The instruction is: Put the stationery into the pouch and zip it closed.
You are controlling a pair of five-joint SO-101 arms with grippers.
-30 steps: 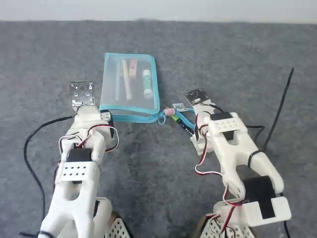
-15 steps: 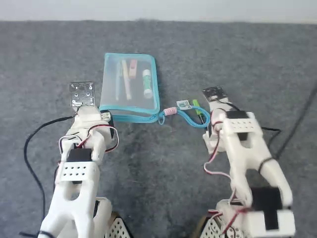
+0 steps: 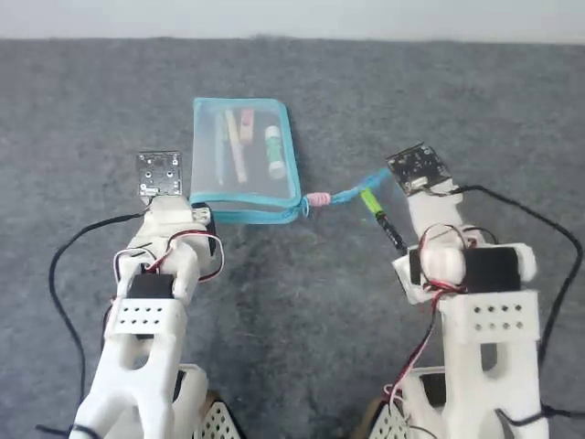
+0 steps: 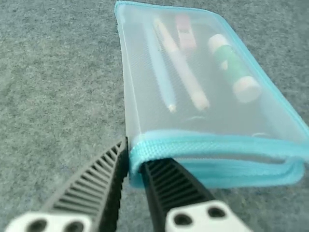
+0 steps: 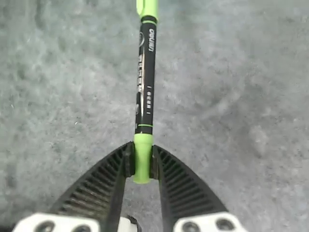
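A clear pouch [image 3: 242, 155] with a teal zip edge lies at the back of the grey mat. It holds several pens and a glue stick [image 4: 231, 67]. My left gripper [image 3: 201, 218] is shut on the pouch's near left corner, and its jaws pinch the teal edge [image 4: 140, 159]. A pink zip pull [image 3: 316, 198] with a blue strap [image 3: 352, 192] stretches right from the pouch. My right gripper [image 3: 399, 245] is shut on the green end of a black and green pen [image 5: 145, 72]. The pen [image 3: 379, 215] points toward the strap.
Grey carpet-like mat [image 3: 302, 302] covers the table, with a pale wall strip at the far edge. Black cables [image 3: 57, 274] loop beside the left arm and the right arm [image 3: 558, 242]. Open mat lies between the two arms.
The right arm swung to the right and turned, carrying the pen. The blue strap went from a loose loop to a straight line. The pouch and the left arm shifted slightly right.
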